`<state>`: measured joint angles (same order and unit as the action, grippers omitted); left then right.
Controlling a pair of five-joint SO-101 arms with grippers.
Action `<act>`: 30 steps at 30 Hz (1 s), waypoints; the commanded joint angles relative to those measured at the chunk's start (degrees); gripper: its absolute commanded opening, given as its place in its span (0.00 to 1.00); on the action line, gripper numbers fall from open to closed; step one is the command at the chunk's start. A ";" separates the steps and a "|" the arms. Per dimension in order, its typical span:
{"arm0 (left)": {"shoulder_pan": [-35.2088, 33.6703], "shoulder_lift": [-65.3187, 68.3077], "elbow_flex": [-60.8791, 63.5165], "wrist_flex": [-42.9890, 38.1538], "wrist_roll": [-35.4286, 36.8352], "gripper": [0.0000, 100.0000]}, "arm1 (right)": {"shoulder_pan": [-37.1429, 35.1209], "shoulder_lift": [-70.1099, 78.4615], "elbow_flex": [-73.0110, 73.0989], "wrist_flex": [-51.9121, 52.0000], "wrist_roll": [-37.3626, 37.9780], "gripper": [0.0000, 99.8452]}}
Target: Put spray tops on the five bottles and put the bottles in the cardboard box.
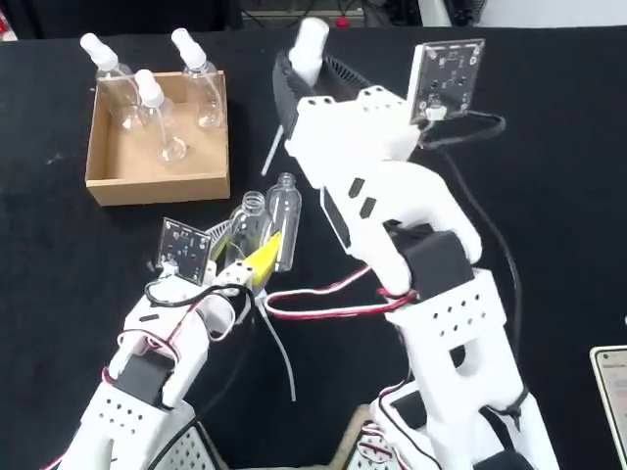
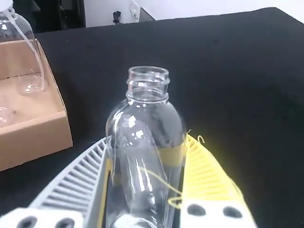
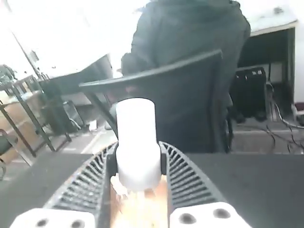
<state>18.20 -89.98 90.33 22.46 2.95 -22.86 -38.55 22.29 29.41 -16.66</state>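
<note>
My left gripper (image 1: 247, 257) is shut on a clear, uncapped bottle (image 1: 251, 221); the left wrist view has the bottle (image 2: 145, 142) standing upright between the grey and yellow fingers (image 2: 204, 175), its neck open. A second uncapped bottle (image 1: 285, 217) lies right beside it. My right gripper (image 1: 306, 70) is raised over the table's far side, shut on a white spray top (image 1: 310, 44), whose cap (image 3: 137, 142) sits between the ribbed fingers and whose dip tube (image 1: 271, 154) hangs down. The cardboard box (image 1: 157, 181) at the far left holds three capped bottles (image 1: 157, 113).
The last spray top, with its white dip tube, lies on the black table between the arms. A pale flat object (image 1: 612, 387) sits at the right edge. The box's near wall (image 2: 33, 137) is close to the held bottle. An office chair (image 3: 175, 95) stands behind the table.
</note>
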 commanded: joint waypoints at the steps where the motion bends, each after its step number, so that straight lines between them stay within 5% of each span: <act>1: 0.04 -0.70 -1.10 -1.23 0.44 0.08 | -0.97 -1.10 2.33 -3.43 -0.44 0.03; 30: -0.04 -0.70 2.07 -6.95 0.26 0.08 | -7.74 -1.63 13.49 0.79 0.09 0.03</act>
<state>18.20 -89.98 93.32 16.66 2.95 -30.33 -38.55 35.47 29.58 -16.66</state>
